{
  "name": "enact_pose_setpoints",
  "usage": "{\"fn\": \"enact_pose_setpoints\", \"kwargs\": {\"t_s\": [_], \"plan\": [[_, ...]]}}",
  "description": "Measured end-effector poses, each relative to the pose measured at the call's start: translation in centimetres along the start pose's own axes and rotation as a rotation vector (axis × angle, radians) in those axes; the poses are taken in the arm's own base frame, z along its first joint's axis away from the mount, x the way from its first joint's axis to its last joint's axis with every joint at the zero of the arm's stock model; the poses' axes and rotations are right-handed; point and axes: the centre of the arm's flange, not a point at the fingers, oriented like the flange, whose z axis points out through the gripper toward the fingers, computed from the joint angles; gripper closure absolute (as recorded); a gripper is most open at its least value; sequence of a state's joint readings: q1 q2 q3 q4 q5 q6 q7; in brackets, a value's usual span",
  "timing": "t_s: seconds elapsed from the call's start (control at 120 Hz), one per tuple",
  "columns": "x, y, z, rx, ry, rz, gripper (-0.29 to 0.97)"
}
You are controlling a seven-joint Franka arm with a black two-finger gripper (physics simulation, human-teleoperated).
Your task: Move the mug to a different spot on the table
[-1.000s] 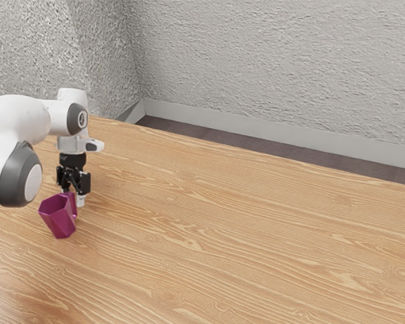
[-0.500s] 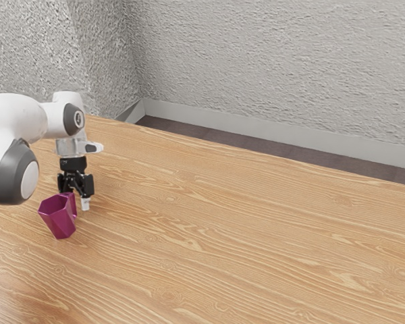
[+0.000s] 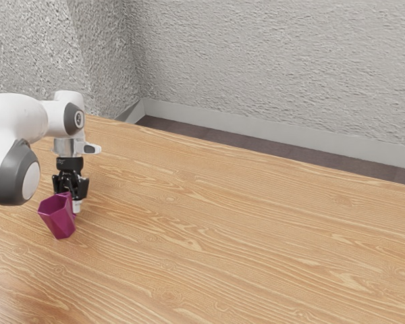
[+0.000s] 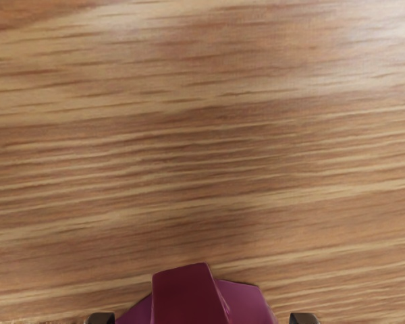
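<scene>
Item: mug [image 3: 57,217], magenta, faceted, mouth upward, body looking slightly slanted. Location: resting on the table [image 3: 256,223] near the exterior view's left edge, close under the white arm [image 3: 23,125]. Change over the last second: none visible, as it sits on the same patch of wood grain throughout. Item: tool [image 3: 71,197], black, two-fingered, pointing straight down. Change: a second ago it hangs just beside the mug's rim. Half a second ago it is a little farther toward the exterior view's right and clear of the rim. Now it is back toward the exterior view's left and lower, with its tips at the rim on the side nearer the exterior view's right. Wrist view: the magenta handle of the mug [image 4: 196,300] lies directly under the hand, with the two fingertips [image 4: 100,317] standing wide on either side of it. State of the tool: apart, not clamped. A sliver of wood shows between the mug and at least one fingertip, so the mug is bracketed and not held. Reading: the small sideways shift and return looks like a correction of alignment before a grasp. Progress: early, with the mug neither lifted nor displaced. Outstanding: closing on the mug's handle, lifting, carrying across the table and setting down elsewhere. Caution: the slanted, faceted handle may offer the fingers an uneven seat.
</scene>
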State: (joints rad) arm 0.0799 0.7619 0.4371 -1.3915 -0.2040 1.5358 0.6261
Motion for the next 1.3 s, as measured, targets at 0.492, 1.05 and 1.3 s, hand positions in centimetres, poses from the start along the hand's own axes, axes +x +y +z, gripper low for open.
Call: {"fn": "enact_pose_setpoints", "kwargs": {"t_s": [0.492,1.05,1.3], "plan": [[0.1,1.0,-1.3,0.033,-0.016,-0.012,0.63],[3.1,16.6,-7.9,0.206,-0.057,0.095,0.64],[4.2,23.2,-8.3,0.208,-0.046,0.138,0.64]]}}
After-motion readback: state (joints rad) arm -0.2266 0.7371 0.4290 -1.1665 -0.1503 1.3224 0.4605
